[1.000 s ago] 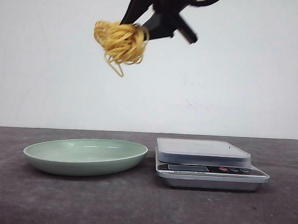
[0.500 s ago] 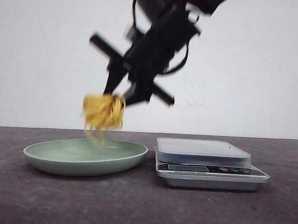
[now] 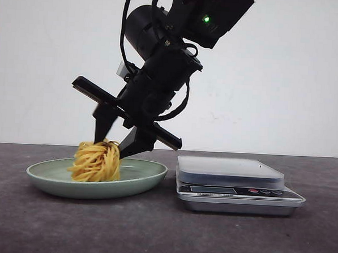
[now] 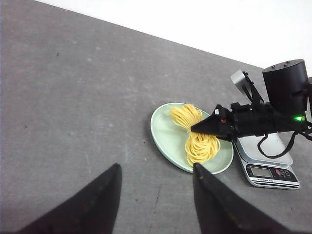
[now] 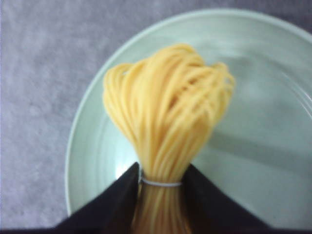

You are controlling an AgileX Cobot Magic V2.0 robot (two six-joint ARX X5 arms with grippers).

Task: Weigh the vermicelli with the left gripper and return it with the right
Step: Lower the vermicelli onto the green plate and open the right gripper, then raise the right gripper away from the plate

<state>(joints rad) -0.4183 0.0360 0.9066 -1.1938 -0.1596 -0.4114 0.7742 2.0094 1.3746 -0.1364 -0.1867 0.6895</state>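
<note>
The vermicelli (image 3: 96, 162) is a yellow noodle nest tied with a thin white band, and it rests in the pale green plate (image 3: 149, 176). My right gripper (image 3: 112, 146) slants down from the upper right and is opening around the vermicelli at its banded neck. In the right wrist view the two black fingers are opening on either side of the vermicelli (image 5: 165, 122) over the plate (image 5: 263, 146). My left gripper (image 4: 156, 168) is open and holds nothing, well above the table and back from the plate (image 4: 165, 131). From there I see the vermicelli (image 4: 197, 141) and the right gripper (image 4: 192, 129).
A silver kitchen scale (image 3: 232, 172) with a bare platform stands just right of the plate, almost touching its rim. The same scale (image 4: 268, 161) lies under the right arm in the left wrist view. Dark grey tabletop lies all around, with a white wall behind.
The right gripper has come down from high above with the vermicelli, which now touches the plate. The plate and scale have not moved.
</note>
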